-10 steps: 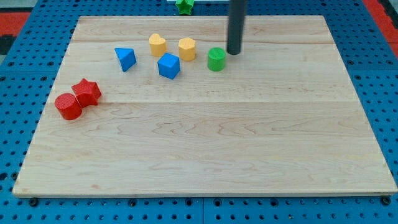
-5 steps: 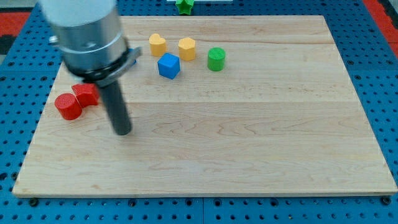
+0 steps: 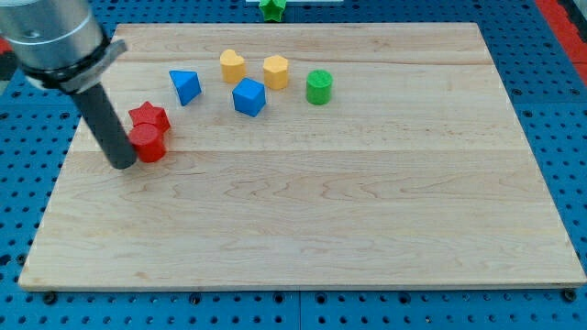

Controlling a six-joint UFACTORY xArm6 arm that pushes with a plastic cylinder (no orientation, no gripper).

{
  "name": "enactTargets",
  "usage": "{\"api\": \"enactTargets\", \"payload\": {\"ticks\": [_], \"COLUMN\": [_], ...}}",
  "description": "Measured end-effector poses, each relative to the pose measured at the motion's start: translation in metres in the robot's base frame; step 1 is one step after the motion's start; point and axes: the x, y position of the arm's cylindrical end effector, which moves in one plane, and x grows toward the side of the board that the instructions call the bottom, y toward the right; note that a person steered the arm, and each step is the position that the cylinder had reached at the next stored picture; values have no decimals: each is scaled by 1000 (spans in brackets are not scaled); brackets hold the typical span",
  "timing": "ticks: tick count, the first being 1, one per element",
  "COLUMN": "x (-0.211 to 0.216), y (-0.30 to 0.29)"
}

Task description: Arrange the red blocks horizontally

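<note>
A red cylinder point(image 3: 149, 143) lies on the wooden board point(image 3: 303, 202) at the view's left, touching a red star point(image 3: 149, 117) just above it, so the two red blocks stand almost one above the other. My tip point(image 3: 122, 164) rests on the board against the red cylinder's left side. The rod rises up and to the left from there, into the grey arm body at the view's top left corner.
A blue triangular block point(image 3: 185, 86), a yellow heart-like block point(image 3: 232, 66), a yellow hexagonal block point(image 3: 275, 71), a blue cube-like block point(image 3: 249, 96) and a green cylinder point(image 3: 318, 87) lie near the top. A green star point(image 3: 271, 8) lies off the board at the top.
My tip swept from the top right to below the red blocks, then to their left. The red cylinder and star were pushed right and slightly up, the cylinder now under the star.
</note>
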Motion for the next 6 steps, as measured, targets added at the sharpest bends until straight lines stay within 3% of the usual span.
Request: {"api": "enactTargets", "payload": {"ticks": [2,5,6], "x": [-11,-15,-15], "y": [-52,132,116]}}
